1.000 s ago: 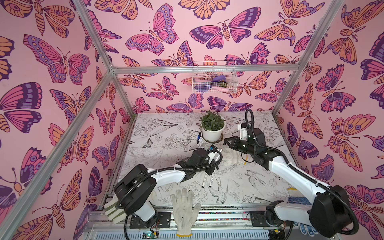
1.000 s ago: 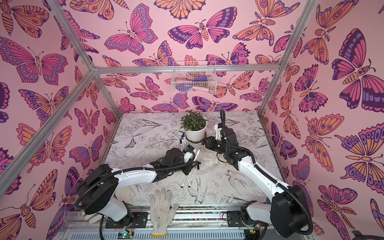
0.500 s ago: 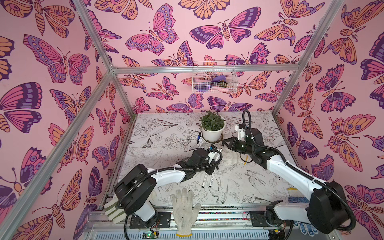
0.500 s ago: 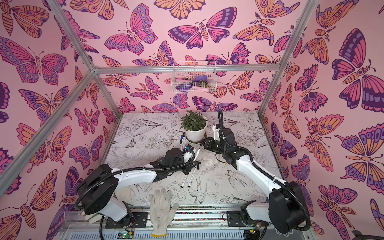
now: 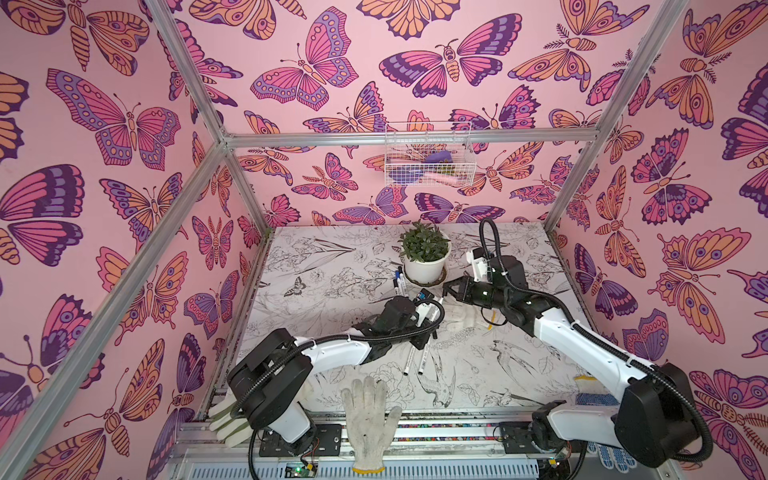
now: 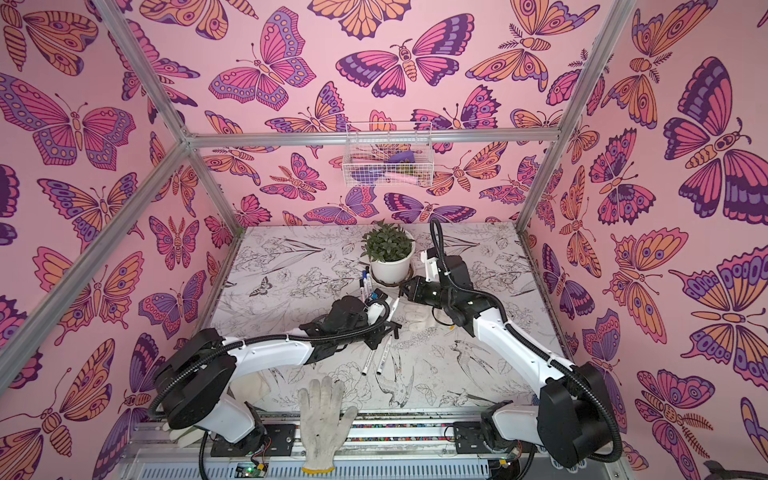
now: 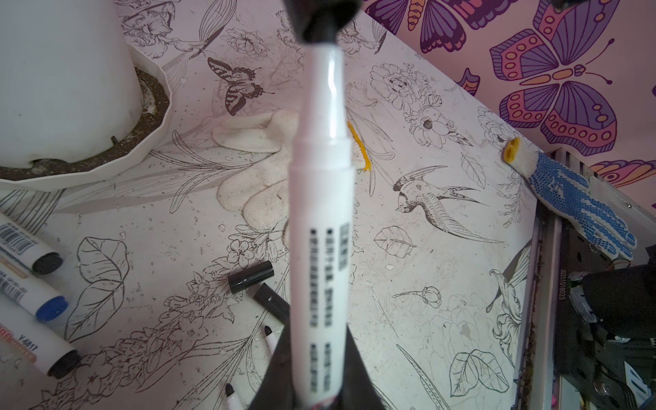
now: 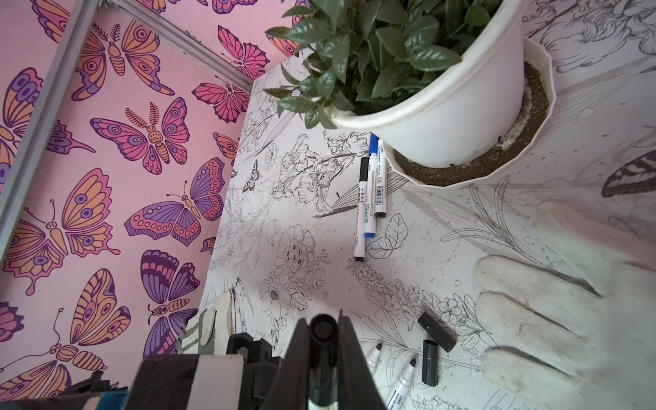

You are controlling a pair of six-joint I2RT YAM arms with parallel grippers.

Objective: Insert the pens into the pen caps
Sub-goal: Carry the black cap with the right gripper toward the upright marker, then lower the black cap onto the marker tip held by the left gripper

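The right gripper (image 8: 322,330) has slid closer, so its black cap (image 7: 321,28) now meets the tip of the held pen (image 7: 321,213). At 6 o'clock, two bare pens (image 5: 409,361) wait their turn. In the middle of the tabletop (image 5: 332,299), the left gripper (image 7: 312,372) pinches the held pen tight and aims it at the cap. The right gripper squeezes that cap. Finished pens (image 5: 399,280) lie at 11 o'clock by the plant pot (image 5: 426,266).

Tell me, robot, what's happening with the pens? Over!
Left tool shut on pen. Right tool shut on black cap. Cap meets pen tip. Nothing in the way.
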